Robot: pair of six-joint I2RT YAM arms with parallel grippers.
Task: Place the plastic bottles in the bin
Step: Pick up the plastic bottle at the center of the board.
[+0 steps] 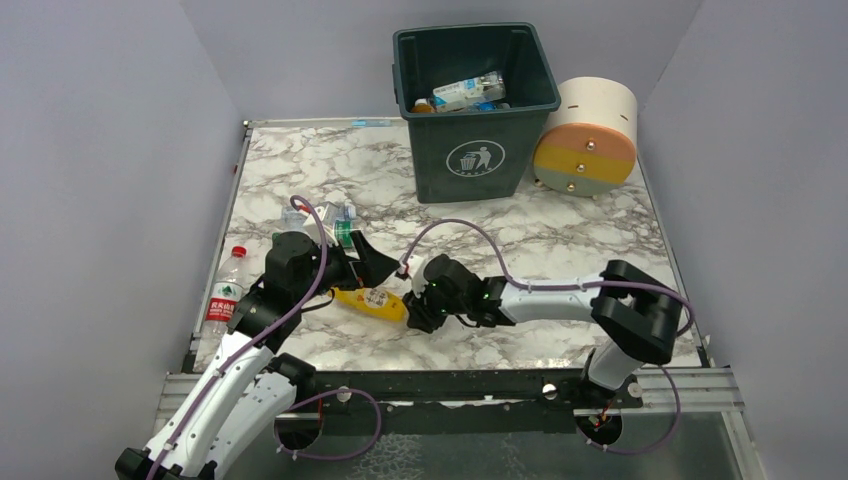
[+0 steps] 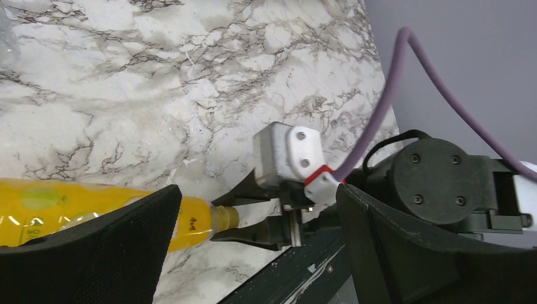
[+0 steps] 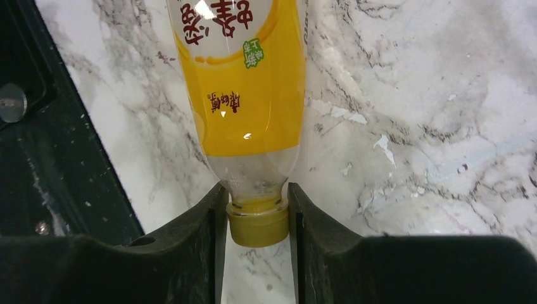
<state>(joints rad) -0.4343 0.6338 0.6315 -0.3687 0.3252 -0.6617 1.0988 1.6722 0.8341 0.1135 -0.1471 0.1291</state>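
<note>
A yellow-orange plastic bottle (image 1: 370, 300) (image 2: 57, 215) (image 3: 247, 95) lies on the marble table near the front. My right gripper (image 1: 414, 306) (image 3: 258, 199) is shut on its yellow cap and neck, both fingers pressed against the cap. My left gripper (image 1: 365, 268) (image 2: 258, 190) hangs open high above the table, holding nothing. The dark green bin (image 1: 475, 150) stands at the back with several bottles (image 1: 468, 92) inside. A clear bottle with a red cap (image 1: 225, 290) lies at the table's left edge. More clear bottles (image 1: 335, 220) lie behind the left gripper.
A cream-and-orange cylinder (image 1: 590, 135) lies on its side right of the bin. The black front rail (image 1: 450, 385) runs close under the right gripper. Purple cables (image 1: 470, 235) loop over both arms. Grey walls close in on three sides.
</note>
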